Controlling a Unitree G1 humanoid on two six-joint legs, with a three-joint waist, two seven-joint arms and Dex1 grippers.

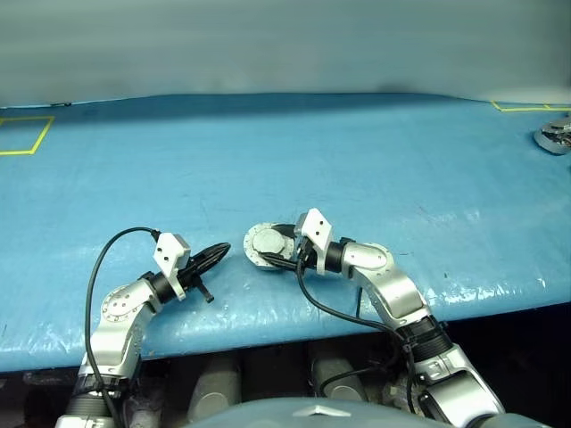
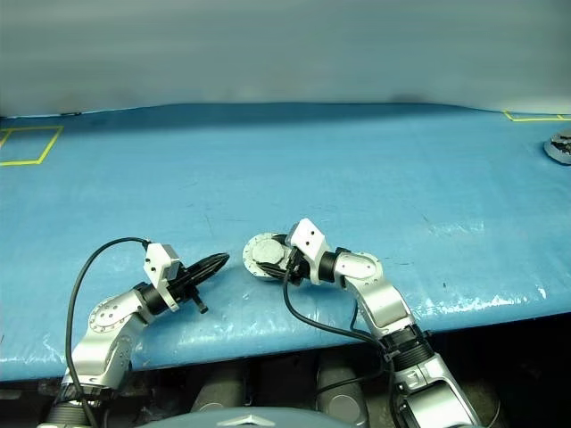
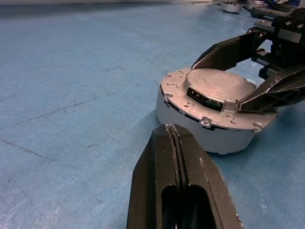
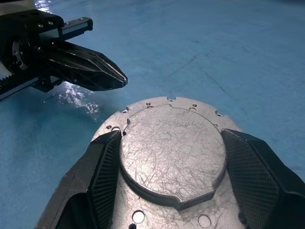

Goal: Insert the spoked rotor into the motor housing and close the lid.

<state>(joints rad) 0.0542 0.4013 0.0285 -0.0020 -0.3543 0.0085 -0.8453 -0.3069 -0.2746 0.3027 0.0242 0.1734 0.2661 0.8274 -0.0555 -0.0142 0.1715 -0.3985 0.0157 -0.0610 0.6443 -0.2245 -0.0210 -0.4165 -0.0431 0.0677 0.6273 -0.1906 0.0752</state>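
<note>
The motor housing (image 3: pixel 205 131), a short round silver cup, stands on the blue table near its front edge. The grey lid (image 4: pixel 171 148) lies flat on top of it, plain face up. My right gripper (image 1: pixel 275 247) reaches in from the right, its two fingers (image 4: pixel 102 171) pressed against opposite sides of the lid's raised round centre. My left gripper (image 1: pixel 221 251) is shut and empty. It lies level just left of the housing, its tip (image 3: pixel 169 128) pointing at the housing's wall a short way off. The spoked rotor is out of view.
The blue table (image 1: pixel 294 152) stretches far back and to both sides. A small silver part (image 1: pixel 555 135) lies at the far right edge; I cannot tell what it is. Yellow tape marks (image 1: pixel 27 134) sit at the far left and far right. Black cables trail from both wrists.
</note>
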